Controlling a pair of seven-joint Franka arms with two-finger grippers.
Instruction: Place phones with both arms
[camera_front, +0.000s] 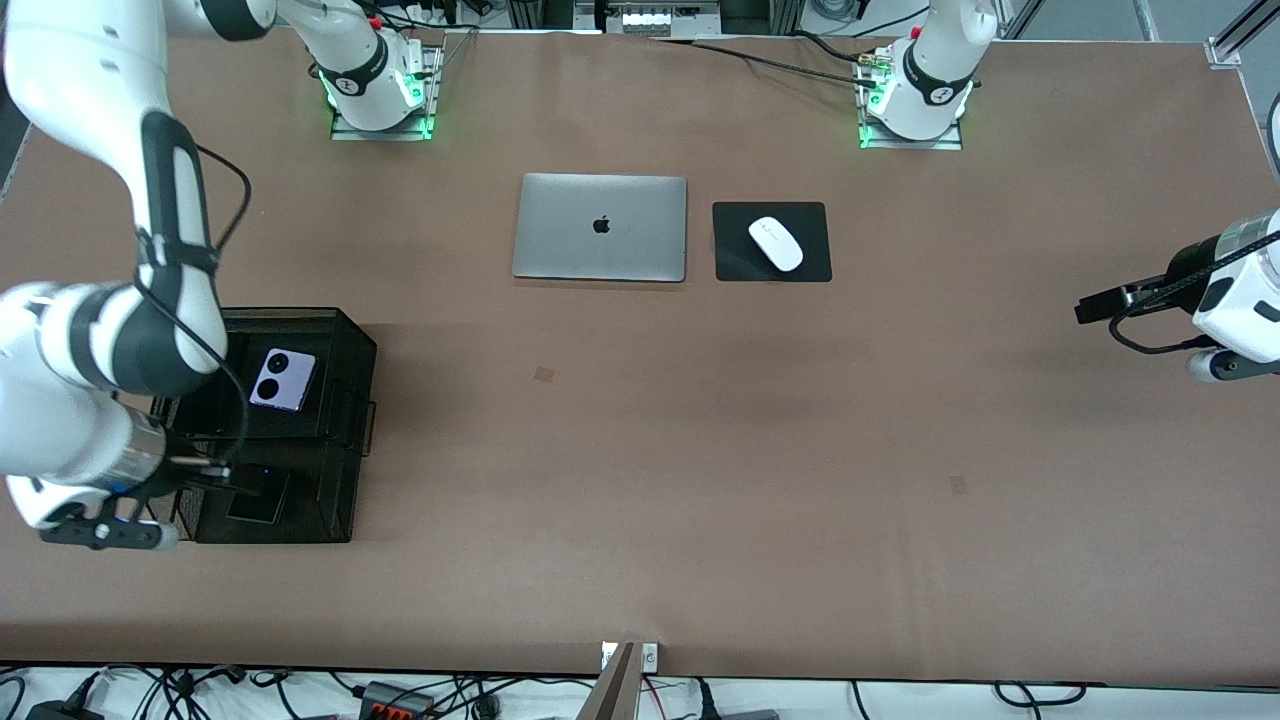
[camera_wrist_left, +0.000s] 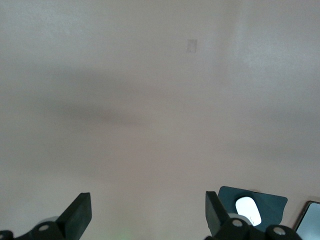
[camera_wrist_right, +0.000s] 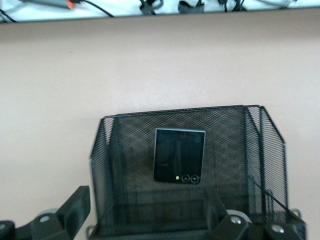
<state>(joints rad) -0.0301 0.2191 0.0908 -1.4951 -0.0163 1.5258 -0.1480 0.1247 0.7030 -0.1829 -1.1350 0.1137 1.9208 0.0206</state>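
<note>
Hovering over the black mesh tray (camera_front: 345, 400) at the right arm's end of the desk (camera_front: 640, 480), your right tool (camera_wrist_right: 145, 215) has its fingers spread wide with nothing between them. Look down through the right wrist view: the small squarish black phone (camera_wrist_right: 179, 156) lies flat in the tray's compartment nearer the front camera, clear of the fingers. In the front view that same phone (camera_front: 258, 493) shows just beside the right wrist. The lavender phone (camera_front: 282, 380) with its two black circles rests on the tray's raised section, farther from the front camera than the black one.

Over at the left arm's end, your left tool (camera_wrist_left: 145, 215) waits above bare desk, fingers wide apart and holding nothing. Its wrist view catches the white mouse (camera_wrist_left: 248, 209) on its black pad (camera_wrist_left: 272, 202).

At mid-desk, toward the robots' bases, the closed silver laptop (camera_front: 600, 227) sits flat, with the mouse (camera_front: 776, 243) on the pad (camera_front: 735, 255) just beside it. The long black phone I can't find in any view.
</note>
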